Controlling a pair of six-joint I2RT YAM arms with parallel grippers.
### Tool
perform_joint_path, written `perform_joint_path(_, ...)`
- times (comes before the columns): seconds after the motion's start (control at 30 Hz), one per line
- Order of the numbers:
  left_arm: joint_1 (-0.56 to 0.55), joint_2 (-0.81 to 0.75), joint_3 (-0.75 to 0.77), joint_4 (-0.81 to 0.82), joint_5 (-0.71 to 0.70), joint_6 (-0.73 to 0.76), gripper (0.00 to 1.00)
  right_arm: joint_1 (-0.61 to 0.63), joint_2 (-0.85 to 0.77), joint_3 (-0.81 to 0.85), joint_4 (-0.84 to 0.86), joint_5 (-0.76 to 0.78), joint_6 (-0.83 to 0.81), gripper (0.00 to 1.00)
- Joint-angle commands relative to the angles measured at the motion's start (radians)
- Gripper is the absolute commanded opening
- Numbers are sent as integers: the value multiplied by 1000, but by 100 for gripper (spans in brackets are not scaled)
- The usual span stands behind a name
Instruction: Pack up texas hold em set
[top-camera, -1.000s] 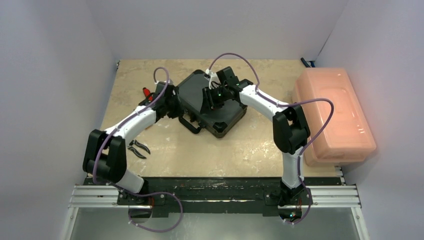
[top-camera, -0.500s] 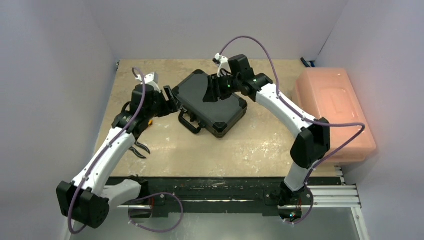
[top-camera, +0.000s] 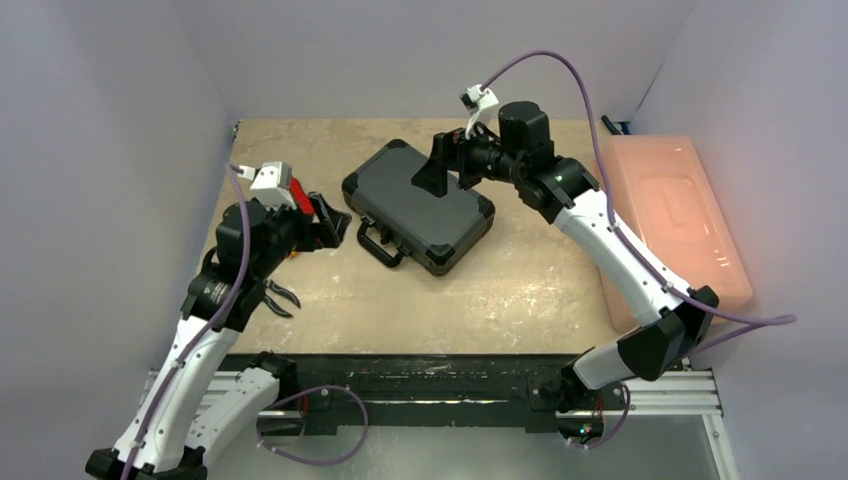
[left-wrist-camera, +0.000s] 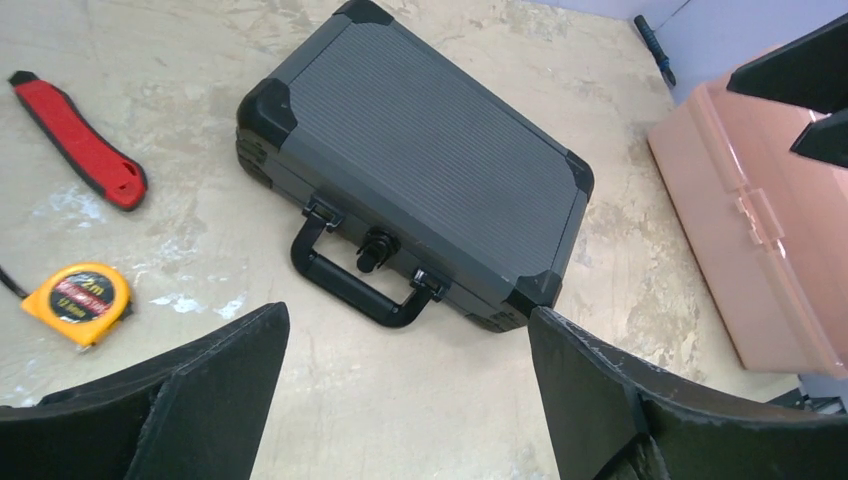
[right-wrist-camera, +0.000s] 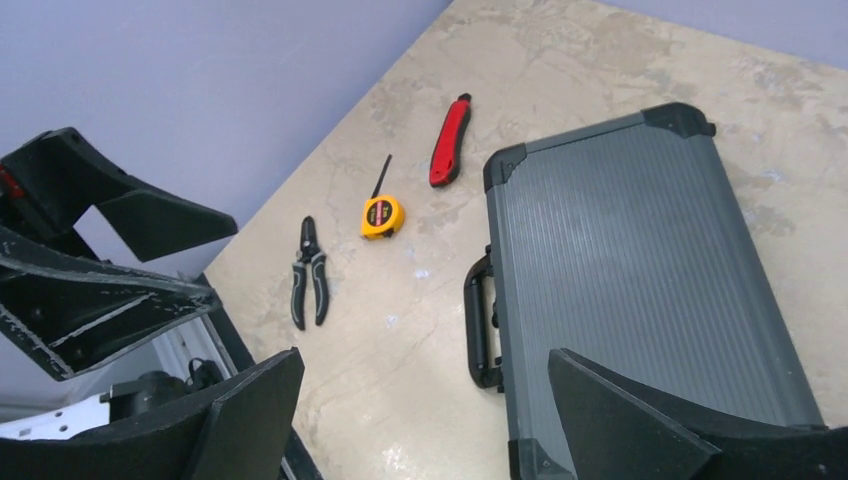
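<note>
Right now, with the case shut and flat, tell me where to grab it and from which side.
Grip the handle, coming from the latch edge that faces the left gripper. It juts out as a slim loop; the flat case looks too broad for jaws.

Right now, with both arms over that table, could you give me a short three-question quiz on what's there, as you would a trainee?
1. True or false: the black case lies shut on the table.
2. The left tool is: A open and empty; B shut tight; C gripping the case.
3. Fill in: the pink bin stands on the robot's ____ side.

Key: 1 true; 2 A; 3 right.
</note>
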Motion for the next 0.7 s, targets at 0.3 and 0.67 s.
perform_joint_path(0.3, 1, -201, -69, -78, -272, 254, 93, -1, -251, -226, 255, 177, 17, 99)
perform_joint_path(0.67, 1, -296, -257, 85, -375, 337, 93, -1, -415, -441, 454, 437, 59, 99)
